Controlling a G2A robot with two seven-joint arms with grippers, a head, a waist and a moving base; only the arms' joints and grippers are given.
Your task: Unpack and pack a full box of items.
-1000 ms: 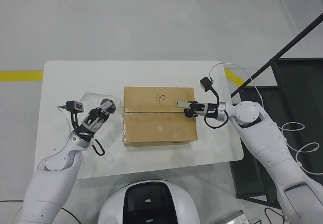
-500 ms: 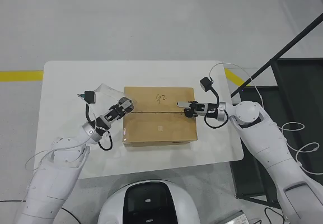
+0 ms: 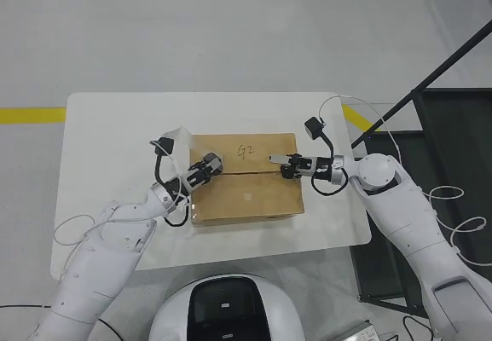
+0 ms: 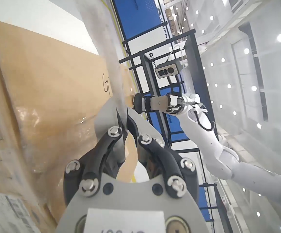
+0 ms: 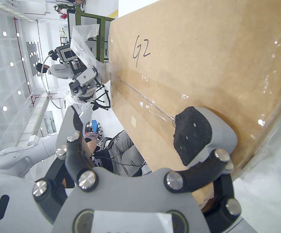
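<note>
- Shows a brown rectangular cardboard box [image 3: 246,192] at the middle of a white rectangular table [image 3: 101,128], long sides running left to right, both top flaps closed and a handwritten mark on the far flap.
- Traces a strip of clear glossy tape [image 5: 142,98] along the centre seam of the box top, from the left end to the right end, wrinkled in places.
- Places the left gripper [image 3: 205,166] over the left end of that seam, just above the box top, with its fingers clenched on a crumpled sheet of clear plastic film [image 3: 173,138].
- Follows the film up from the pinched fingers and out past the far-left corner of the box; cannot tell whether its loose end touches the box or the table.
- Places the right gripper [image 3: 281,164] at the right end of the same seam, facing the left gripper across the box top.
- Shows the right fingers released and spread wide: one black-padded fingertip [image 5: 191,132] touching the box top on the taped seam, the other held well apart from it.
- Sets a black metal shelf frame [image 3: 459,111] just beside the right edge of the table.
- Marks a yellow line [image 3: 15,114] on the grey floor, to the left of the table at its far side.
</note>
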